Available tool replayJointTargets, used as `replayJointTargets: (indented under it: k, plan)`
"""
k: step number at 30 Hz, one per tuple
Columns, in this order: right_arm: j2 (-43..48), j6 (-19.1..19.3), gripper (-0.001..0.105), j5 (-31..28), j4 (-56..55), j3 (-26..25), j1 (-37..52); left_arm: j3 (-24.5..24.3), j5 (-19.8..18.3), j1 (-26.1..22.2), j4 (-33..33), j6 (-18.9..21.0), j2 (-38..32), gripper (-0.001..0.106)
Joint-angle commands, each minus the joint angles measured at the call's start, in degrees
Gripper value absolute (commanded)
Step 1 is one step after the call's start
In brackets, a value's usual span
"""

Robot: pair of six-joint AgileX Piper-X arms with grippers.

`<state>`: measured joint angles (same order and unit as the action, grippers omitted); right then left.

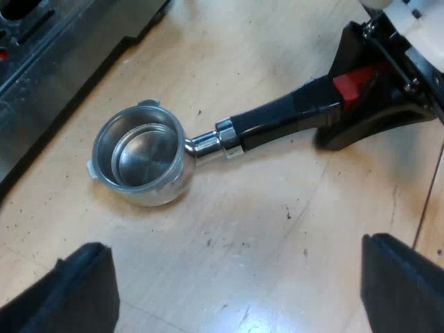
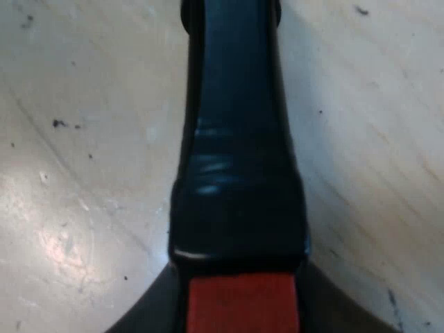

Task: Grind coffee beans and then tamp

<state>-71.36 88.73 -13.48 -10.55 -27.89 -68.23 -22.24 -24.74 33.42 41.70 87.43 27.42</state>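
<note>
Holder [image 1: 142, 156]: metal, resting on the table with its round basket mouth facing up. The basket shows bare, shiny metal inside, with no grounds in it.
Handle [image 1: 284, 114]: dark, running from the basket's chrome neck along the tabletop and away from the espresso machine. It finishes in a red end [image 1: 354, 84]. In the right wrist view the handle [image 2: 239, 173] runs straight down the middle to the red end [image 2: 243, 305].
Right gripper [image 1: 357, 87]: at the handle's red end. In its own wrist view, dark finger surfaces [image 2: 139, 316] press against both sides of the red end, so it is pinching the holder there.
Left gripper [image 1: 239, 291]: hovering above the table near the holder, its two black fingers [image 1: 76, 291] spread wide. Nothing is between them, and they are clear of the basket.
Espresso machine [image 1: 48, 62]: its dark, metallic base edge lies near the basket, apart from it.
Table [image 1: 277, 229]: pale wood, glossy, with small dark specks scattered around the holder.
</note>
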Motion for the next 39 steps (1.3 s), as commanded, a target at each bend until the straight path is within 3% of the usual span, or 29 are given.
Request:
replayJointTargets:
  k: [1,10,15,19,20,23,33,39]
  plan:
    - [-0.69,-0.04,0.0,-1.48,2.2,-0.45,0.13,-0.04,0.67,0.42,-1.93,-0.45,1.54,0.073]
    - [-1.77,-0.7,0.0,-2.33,1.07,-0.45,0.13,-0.04,0.53,0.42,-3.39,-0.45,5.21,0.073]
    - [-1.77,-3.19,0.002,-1.65,-0.99,-0.45,0.13,-0.04,0.53,0.42,-3.39,-0.45,5.66,0.073]
    - [-1.77,-4.15,0.026,-0.37,-4.48,-0.45,0.13,-0.04,0.53,0.42,-3.39,-0.45,5.66,0.073]
    - [-1.77,-4.15,0.042,0.78,-5.53,-0.45,0.13,-0.04,0.53,0.42,-3.39,-0.45,5.66,0.073]
    - [-1.77,-4.15,0.056,0.96,-7.26,-0.45,0.13,-0.04,0.53,0.42,-3.39,-0.45,5.66,0.073]
    - [-1.77,-6.31,0.058,0.96,-19.22,-2.8,0.13,-0.04,0.53,0.42,-2.82,0.23,5.66,0.073]
    - [-0.19,-6.29,0.058,-0.38,-27.28,-5.63,0.13,-2.94,1.02,0.42,-0.27,1.03,5.66,0.073]
